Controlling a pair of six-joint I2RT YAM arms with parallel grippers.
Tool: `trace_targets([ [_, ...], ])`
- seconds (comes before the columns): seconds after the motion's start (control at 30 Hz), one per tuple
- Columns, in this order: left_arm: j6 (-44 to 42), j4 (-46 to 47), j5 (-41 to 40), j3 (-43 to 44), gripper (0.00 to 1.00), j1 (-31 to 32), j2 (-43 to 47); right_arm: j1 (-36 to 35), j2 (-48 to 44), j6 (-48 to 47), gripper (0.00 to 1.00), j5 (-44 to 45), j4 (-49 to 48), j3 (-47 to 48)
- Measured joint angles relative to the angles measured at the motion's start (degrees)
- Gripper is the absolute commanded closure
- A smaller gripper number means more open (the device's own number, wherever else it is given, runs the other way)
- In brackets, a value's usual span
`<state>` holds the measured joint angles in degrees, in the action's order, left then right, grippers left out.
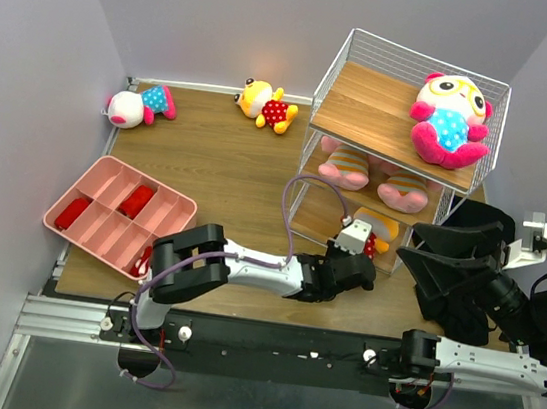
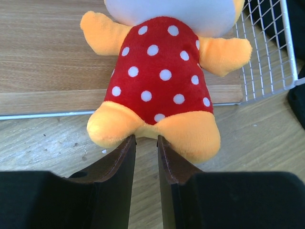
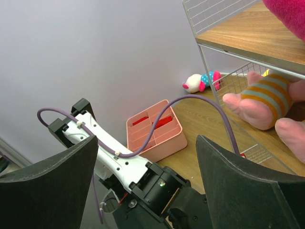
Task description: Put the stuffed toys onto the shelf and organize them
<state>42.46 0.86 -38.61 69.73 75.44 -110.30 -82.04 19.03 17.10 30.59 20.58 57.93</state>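
Left claw, narrowly parted and empty, should nudge the yellow toy squarely onto the shelf.

The nearest toy is wearing red with white dots, its limbs showing orange-yellow. The shelf is showing light wood boards in white wire. The top toy is sporting a white face, pink limbs and a blue, white-dotted belly. The pigs are showing pink with orange and grey-blue stripes. The tray is looking pink, its pieces red.
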Motion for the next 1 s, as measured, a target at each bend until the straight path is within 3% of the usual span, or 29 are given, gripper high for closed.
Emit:
trace_targets([
  [1.0, -2.8, 3.0, -2.0, 5.4, 0.66, -0.5, -6.0, 0.0, -1.0, -0.1, 0.10, 0.0, 0.0, 0.0],
])
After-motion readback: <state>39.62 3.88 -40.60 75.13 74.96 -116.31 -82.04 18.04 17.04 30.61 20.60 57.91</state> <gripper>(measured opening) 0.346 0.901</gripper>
